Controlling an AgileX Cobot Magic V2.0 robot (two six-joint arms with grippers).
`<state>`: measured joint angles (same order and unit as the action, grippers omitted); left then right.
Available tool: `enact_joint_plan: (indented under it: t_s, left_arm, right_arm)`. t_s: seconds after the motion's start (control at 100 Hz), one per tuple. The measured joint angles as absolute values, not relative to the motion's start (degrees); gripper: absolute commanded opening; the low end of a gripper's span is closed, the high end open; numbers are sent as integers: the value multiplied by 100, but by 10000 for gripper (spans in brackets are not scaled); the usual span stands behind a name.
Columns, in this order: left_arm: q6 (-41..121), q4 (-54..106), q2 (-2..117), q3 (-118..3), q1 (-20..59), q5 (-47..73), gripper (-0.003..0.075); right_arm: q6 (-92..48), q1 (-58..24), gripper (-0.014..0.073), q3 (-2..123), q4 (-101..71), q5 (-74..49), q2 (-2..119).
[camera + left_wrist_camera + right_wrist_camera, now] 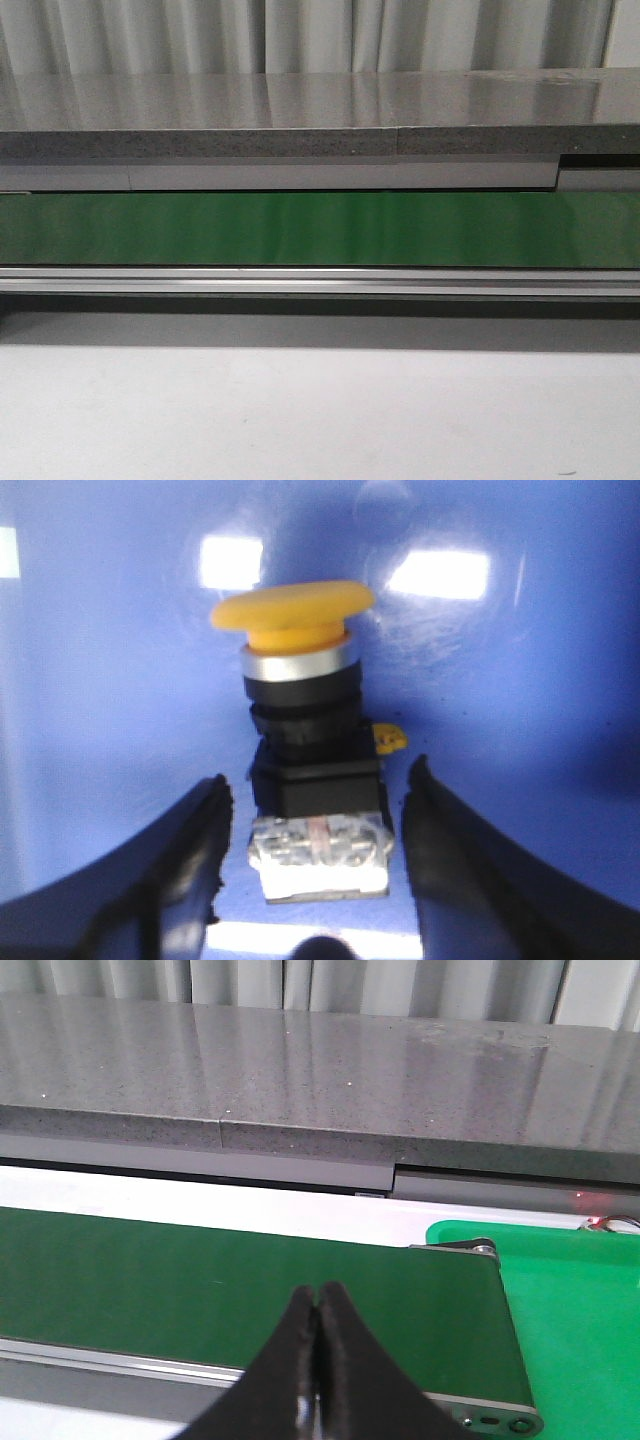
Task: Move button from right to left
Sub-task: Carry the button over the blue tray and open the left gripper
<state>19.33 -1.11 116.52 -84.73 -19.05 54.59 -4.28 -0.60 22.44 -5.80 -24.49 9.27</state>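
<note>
The button shows only in the left wrist view: a round yellow cap on a silver ring, a black body and a clear contact block, lying on a blue surface. My left gripper is open, its two black fingers standing either side of the button's lower body with blue gaps between. My right gripper is shut and empty, hovering over the green conveyor belt. Neither gripper nor the button shows in the front view.
The green belt runs across the front view with a metal rail before it and a grey stone counter behind. A bright green tray lies past the belt's end roller.
</note>
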Motion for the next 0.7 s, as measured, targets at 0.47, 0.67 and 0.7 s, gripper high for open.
enact_joint_plan:
  t_s: [0.47,0.67,0.7]
  left_arm:
    - [1725,47,10820,-8737,-1905,5681,4]
    - [1689,800,9948,-8686,-1905,5757,-20]
    - [1689,927,9818,-8627,-1905,5757,-20]
  right_arm:
    - [-428,-60,-67,2244,-580,-2449,927]
    - [-428,-60,-67,2244,-580,-2449,927]
    - [-428,-60,-67,2244,-580,-2449,927]
